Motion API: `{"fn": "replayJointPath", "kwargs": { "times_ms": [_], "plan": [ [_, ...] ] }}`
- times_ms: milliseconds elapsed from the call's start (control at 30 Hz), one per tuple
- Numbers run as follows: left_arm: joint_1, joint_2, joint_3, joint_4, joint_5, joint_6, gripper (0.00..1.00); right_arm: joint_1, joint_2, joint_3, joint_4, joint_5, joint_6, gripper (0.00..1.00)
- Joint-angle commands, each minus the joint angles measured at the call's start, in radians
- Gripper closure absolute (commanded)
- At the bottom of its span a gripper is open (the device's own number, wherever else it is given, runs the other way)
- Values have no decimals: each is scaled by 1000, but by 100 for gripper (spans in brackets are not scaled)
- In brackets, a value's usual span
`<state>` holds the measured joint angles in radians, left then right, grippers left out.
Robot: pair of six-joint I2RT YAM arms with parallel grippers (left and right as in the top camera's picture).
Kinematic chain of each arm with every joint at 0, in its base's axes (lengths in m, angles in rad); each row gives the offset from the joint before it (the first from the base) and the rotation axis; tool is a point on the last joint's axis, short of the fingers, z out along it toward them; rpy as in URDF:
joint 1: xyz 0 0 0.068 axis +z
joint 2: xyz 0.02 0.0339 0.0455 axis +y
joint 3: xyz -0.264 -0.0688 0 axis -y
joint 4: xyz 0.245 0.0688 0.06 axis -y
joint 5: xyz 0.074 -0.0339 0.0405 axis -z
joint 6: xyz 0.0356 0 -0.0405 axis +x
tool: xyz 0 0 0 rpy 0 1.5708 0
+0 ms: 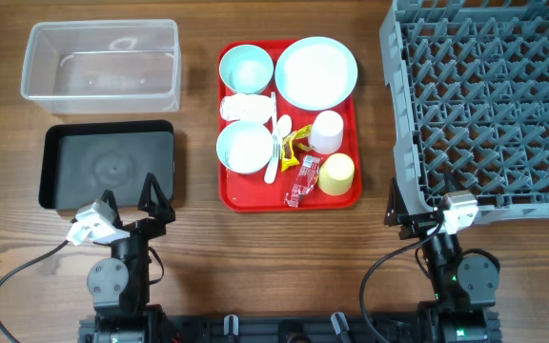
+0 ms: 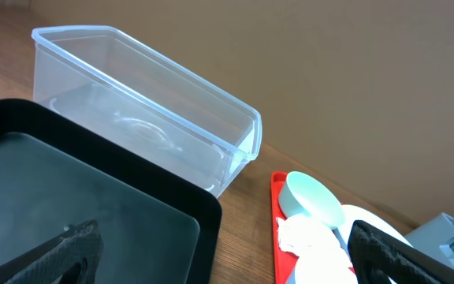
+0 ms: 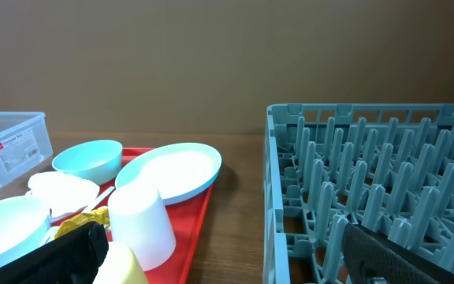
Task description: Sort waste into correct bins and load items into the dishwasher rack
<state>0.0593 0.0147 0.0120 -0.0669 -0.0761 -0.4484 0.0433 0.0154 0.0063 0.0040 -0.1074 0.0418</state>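
nothing is sorted yet: at left the glossy clear tub [image 1: 100, 65] and matte black tray [image 1: 108, 167] sit bare, my left pincer [image 1: 132, 200] wide apart and empty below. mid-frame, the red tray [image 1: 251, 192] holds smooth bowls [image 1: 246, 67], plate [image 1: 315, 72], cups [image 1: 327, 132], crumpled napkin [image 1: 243, 108] and crinkly wrappers [image 1: 303, 179]; at right the pegged grey rack [image 1: 489, 95] is unloaded, my right pincer [image 1: 417, 211] spread, gripping nothing.
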Motion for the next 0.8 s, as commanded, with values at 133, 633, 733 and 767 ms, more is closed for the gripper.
{"fn": "replayJointPath", "kwargs": {
  "times_ms": [133, 633, 733, 767],
  "plan": [
    [6, -8, -6, 0, 16, -2, 0, 4, -2, -1, 2, 10, 12, 0],
    [5, -7, 29, 33, 166, 57, 0, 4, -1, 33, 108, -98, 43, 0],
    [5, 23, 130, 4, 164, 161, 0, 4, 19, 103, 113, -97, 35, 0],
    [5, 47, 172, -16, 162, 184, 0, 4, 42, 143, 116, -97, 22, 0]
  ]
}}
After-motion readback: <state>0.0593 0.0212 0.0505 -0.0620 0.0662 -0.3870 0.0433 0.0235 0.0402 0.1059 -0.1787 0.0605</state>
